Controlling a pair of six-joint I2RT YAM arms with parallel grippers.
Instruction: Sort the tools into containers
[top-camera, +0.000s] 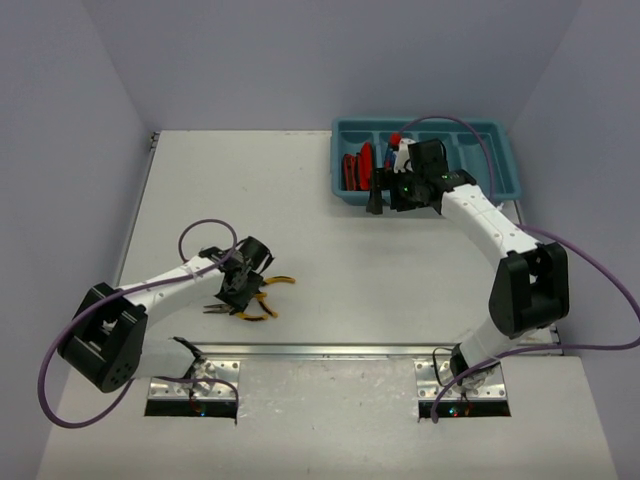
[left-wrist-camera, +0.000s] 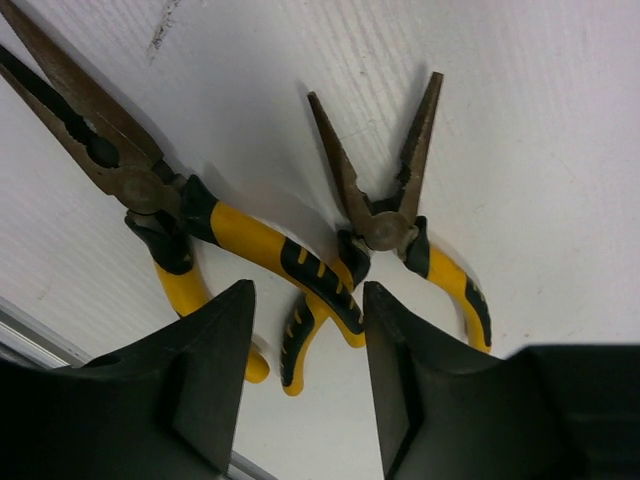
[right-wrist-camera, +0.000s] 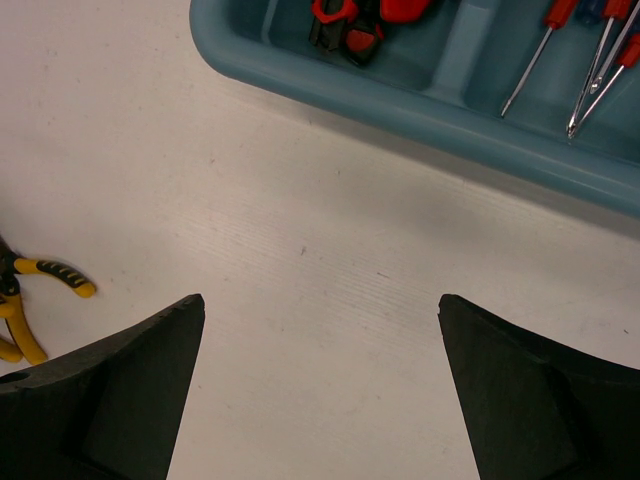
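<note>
Yellow-handled pliers look like all that is left to sort. Big pliers and small pliers lie on the table near the left arm's base, with their handles crossed and touching. The left gripper hangs right over that crossing, its fingers partway apart with one on each side of the handles. I cannot tell whether they pinch anything yet. No other loose tool shows on the table.

Farther off, the right gripper is spread wide and holds nothing. It hovers over bare table just before the near wall of the tray. Inside the tray, red knives fill the leftmost compartment and screwdrivers lie in the next. The right arm covers part of the other two in the top view, and what shows of them looks bare.

My judgement is that the sorting is mostly done. Both pliers lie well apart from the tray and have yet to go into a compartment.
</note>
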